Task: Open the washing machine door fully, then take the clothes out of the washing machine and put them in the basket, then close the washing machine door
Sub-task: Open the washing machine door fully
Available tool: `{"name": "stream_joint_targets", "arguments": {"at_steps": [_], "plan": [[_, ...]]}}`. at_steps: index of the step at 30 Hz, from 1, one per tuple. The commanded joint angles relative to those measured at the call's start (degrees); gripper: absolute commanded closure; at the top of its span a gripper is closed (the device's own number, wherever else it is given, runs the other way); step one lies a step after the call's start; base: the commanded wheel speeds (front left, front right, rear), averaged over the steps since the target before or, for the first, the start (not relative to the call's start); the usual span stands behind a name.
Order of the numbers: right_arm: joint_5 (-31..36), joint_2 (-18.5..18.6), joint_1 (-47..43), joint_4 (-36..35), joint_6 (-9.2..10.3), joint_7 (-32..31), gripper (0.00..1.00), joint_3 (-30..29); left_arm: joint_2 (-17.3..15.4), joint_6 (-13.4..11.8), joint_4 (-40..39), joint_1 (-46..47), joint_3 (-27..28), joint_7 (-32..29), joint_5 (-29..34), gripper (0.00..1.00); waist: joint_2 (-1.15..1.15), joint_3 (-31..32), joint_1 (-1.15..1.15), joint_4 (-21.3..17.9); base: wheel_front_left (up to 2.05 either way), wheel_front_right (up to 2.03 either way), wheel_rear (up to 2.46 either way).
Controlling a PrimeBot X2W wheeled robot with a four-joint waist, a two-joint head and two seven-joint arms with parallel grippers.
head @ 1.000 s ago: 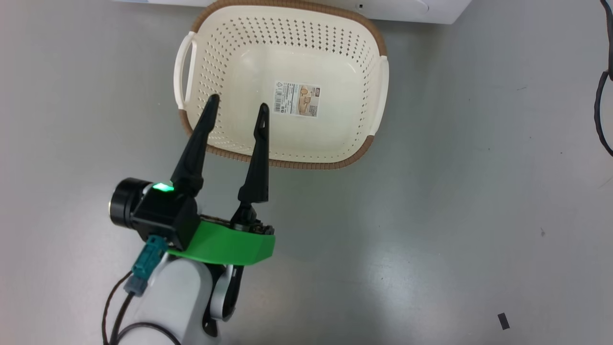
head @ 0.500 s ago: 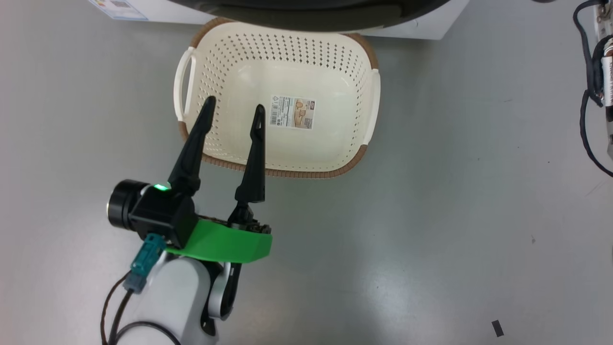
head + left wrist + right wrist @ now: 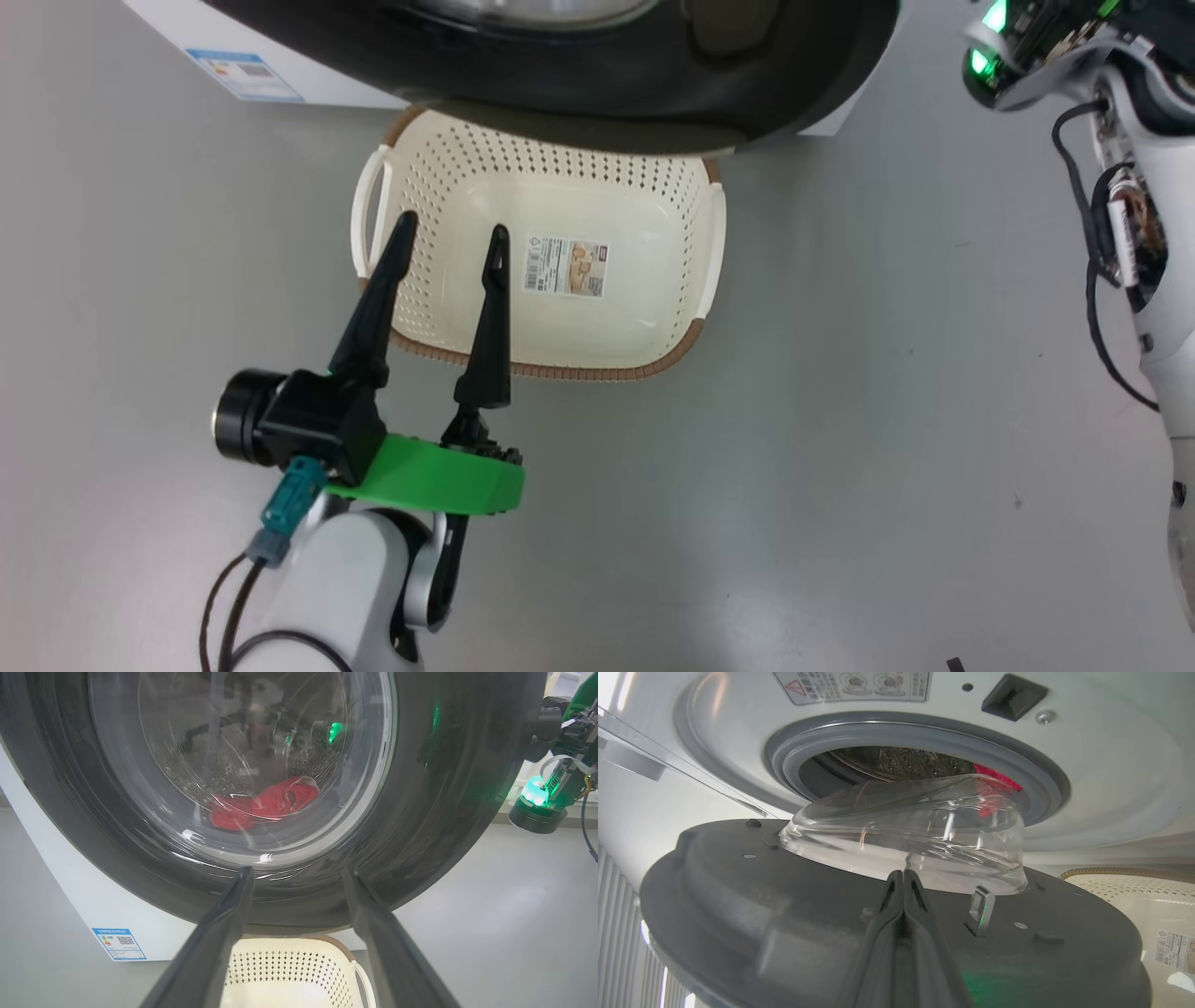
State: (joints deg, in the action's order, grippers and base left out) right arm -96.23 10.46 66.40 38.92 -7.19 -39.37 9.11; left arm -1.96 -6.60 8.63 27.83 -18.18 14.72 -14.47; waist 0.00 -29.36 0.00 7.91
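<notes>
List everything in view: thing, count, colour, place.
washing machine door: one, glossy black rim with clear glass, partly open, over the basket's far edge
washing machine: one, white, behind the door
clothes: one bundle, red, inside the machine, seen through the glass
basket: one, cream with brown rim, on the floor before the machine
sticker: one, white, on the basket's bottom
label: one, blue, low on the machine's front
floor: grey
left end effector: one, black, open, over the basket's near left
right end effector: one, dark, shut, at the door's inner side
</notes>
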Motion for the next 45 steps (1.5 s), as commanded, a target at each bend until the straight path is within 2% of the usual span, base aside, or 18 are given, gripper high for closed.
{"name": "stream_joint_targets", "arguments": {"at_steps": [1,14,18,19,20,21,22,29,34,38,40,41,42,45], "plan": [[0.3,-1.6,-1.2,-1.8,-0.3,-0.5,1.0,0.9,-0.9,-0.1,-0.9,-1.7,1.9,0.3,-0.4,0.0,0.0,0.9,0.0,-0.1,0.0,0.0,0.0],[0.7,-2.5,-5.1,-1.9,-0.3,-0.9,1.0,2.9,-0.9,0.6,0.9,-3.5,2.8,0.3,-1.3,0.0,0.0,4.1,0.0,-0.4,0.0,0.0,0.0],[0.8,-2.8,-5.6,-2.1,-0.3,0.8,1.0,2.5,-0.9,0.8,1.0,-3.7,2.9,0.3,-1.8,0.0,0.0,4.3,0.0,-0.7,0.0,0.0,0.0],[0.6,-2.8,-5.8,-2.4,-0.3,1.7,0.91,2.0,-0.9,0.9,0.9,-3.7,3.0,0.3,-2.0,0.0,0.0,4.4,0.0,-0.8,0.0,0.0,0.0],[0.9,-2.8,-6.0,-2.7,-0.3,2.7,0.58,1.7,-0.9,1.0,0.9,-3.7,3.0,0.3,-2.3,0.0,0.0,4.3,0.0,-0.9,0.0,0.0,0.0],[1.3,-2.7,-6.2,-3.2,-0.3,3.5,0.15,1.5,-0.9,1.1,0.9,-3.6,3.0,0.3,-2.4,0.0,0.0,4.3,0.0,-1.0,0.0,0.0,0.0],[1.3,-2.7,-6.5,-3.6,-0.3,4.2,0.0,1.1,-0.9,1.2,1.0,-3.6,3.0,0.3,-2.6,0.0,0.0,4.2,0.0,-1.2,0.0,0.0,0.0],[3.3,-1.3,-8.6,-6.5,-0.3,10.4,0.0,-1.4,-0.9,1.6,1.0,-3.1,3.3,0.3,-2.9,0.0,0.0,4.1,0.0,-2.2,0.0,0.0,0.0],[9.8,1.3,-12.1,-12.9,-0.3,16.9,0.0,-0.7,-0.9,1.7,0.7,-2.8,3.6,0.3,-2.8,0.0,0.0,3.7,0.0,-3.0,0.0,0.0,0.0],[20.0,5.2,-16.9,-19.2,-0.3,25.4,0.0,3.7,-0.9,1.9,0.6,-2.4,4.4,0.3,-2.3,0.0,0.0,3.6,0.0,-4.0,0.0,0.0,0.0],[21.3,5.7,-17.8,-19.8,-0.3,27.3,0.0,4.3,-0.9,1.9,0.6,-2.4,4.6,0.3,-2.2,0.0,0.0,3.7,0.0,-4.1,0.0,0.0,0.0],[24.1,6.9,-19.3,-20.7,-0.3,31.1,0.0,6.0,-0.9,1.9,0.5,-2.4,4.8,0.3,-2.0,0.0,0.0,3.9,0.0,-4.5,0.0,0.0,0.0],[24.1,6.9,-19.3,-20.7,-0.3,31.1,0.0,6.0,-0.9,1.9,0.5,-2.4,4.8,0.3,-2.0,0.0,0.0,3.9,0.0,-4.5,0.0,0.0,0.0],[28.2,8.8,-21.0,-21.7,-0.3,36.9,0.0,8.9,-0.9,2.1,0.4,-2.6,5.2,0.3,-1.7,0.0,0.0,4.2,0.0,-4.9,0.0,0.0,0.0]]}}
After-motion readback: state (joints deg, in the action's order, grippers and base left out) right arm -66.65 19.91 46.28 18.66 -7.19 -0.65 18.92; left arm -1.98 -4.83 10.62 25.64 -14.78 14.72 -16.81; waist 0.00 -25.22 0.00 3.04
